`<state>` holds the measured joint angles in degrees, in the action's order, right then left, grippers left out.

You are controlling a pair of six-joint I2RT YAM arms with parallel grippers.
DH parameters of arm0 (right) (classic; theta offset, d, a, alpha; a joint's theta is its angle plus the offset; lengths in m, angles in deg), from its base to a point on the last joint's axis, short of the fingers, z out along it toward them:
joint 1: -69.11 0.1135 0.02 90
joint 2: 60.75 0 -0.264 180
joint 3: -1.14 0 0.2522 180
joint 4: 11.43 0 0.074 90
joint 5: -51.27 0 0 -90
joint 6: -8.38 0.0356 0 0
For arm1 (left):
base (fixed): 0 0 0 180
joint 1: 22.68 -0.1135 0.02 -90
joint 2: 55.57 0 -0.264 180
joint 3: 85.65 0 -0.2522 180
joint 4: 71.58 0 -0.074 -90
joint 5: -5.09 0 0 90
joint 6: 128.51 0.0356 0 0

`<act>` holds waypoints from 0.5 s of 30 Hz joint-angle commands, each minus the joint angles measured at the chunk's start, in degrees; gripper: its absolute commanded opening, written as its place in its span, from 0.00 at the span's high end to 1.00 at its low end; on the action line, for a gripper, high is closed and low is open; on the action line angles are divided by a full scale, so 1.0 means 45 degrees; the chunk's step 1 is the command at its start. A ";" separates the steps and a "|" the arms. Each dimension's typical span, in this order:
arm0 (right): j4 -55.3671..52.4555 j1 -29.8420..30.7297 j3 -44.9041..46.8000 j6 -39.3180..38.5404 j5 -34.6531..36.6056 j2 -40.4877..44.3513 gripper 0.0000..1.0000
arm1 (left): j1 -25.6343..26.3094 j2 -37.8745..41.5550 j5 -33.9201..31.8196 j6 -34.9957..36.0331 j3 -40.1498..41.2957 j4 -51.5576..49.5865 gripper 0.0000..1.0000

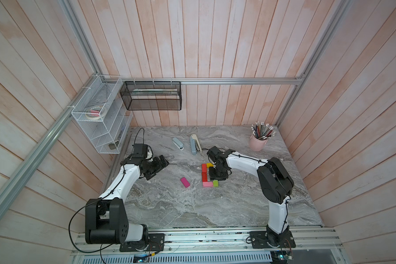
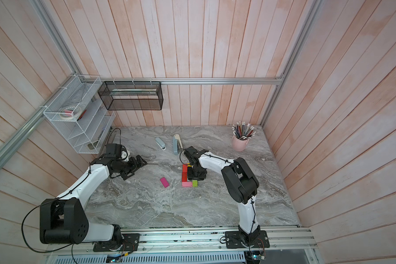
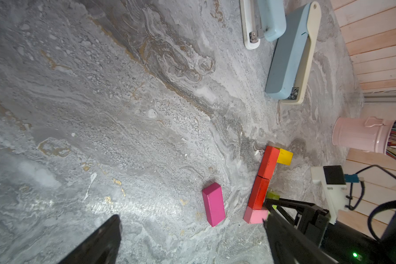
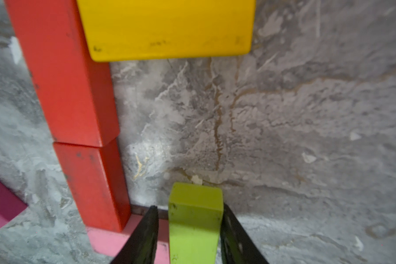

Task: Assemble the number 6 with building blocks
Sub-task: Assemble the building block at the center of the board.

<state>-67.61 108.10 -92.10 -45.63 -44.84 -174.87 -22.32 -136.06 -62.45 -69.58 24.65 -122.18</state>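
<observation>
In both top views a red column (image 1: 204,172) (image 2: 184,172) of two blocks laid end to end lies on the table (image 1: 215,205). The yellow block (image 1: 210,165) (image 2: 189,164) meets the column's far end on the right arm's side. The pink block (image 1: 207,184) (image 2: 186,184) lies across the column's near end, with the green block (image 1: 215,183) (image 2: 194,183) at its tip. The magenta block (image 1: 185,182) (image 2: 164,182) lies apart on the column's other side. The right gripper (image 1: 216,179) (image 2: 196,178) stands just beside the column, over green. The left gripper (image 1: 157,168) (image 2: 138,165) hangs well away, beyond magenta.

Left wrist view: the left gripper (image 3: 190,219) has its fingers spread wide and holds nothing. Two staplers (image 3: 288,54) lie well past the column's (image 3: 264,177) far end.

Right wrist view: the right gripper's (image 4: 190,206) fingers (image 4: 146,233) flank green (image 4: 196,217) beside the column (image 4: 78,128). The column-side finger stands off it, with pink (image 4: 110,240) showing in the gap, so green is not clamped.
</observation>
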 commanded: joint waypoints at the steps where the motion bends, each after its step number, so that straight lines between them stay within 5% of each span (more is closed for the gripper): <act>1: 0.0034 0.0048 0.0144 0.0146 -0.0066 -0.0224 0.51 | -0.0061 0.0103 -0.0063 0.0068 -0.0091 0.0062 0.00; 15: -0.1114 -0.0254 -0.1228 0.0191 0.1358 0.1473 0.50 | -0.0061 0.0005 -0.0046 0.0185 -0.0068 0.0062 0.00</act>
<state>-69.73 107.29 -94.00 -45.24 -42.29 -172.03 -22.30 -136.06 -62.45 -69.56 24.65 -122.16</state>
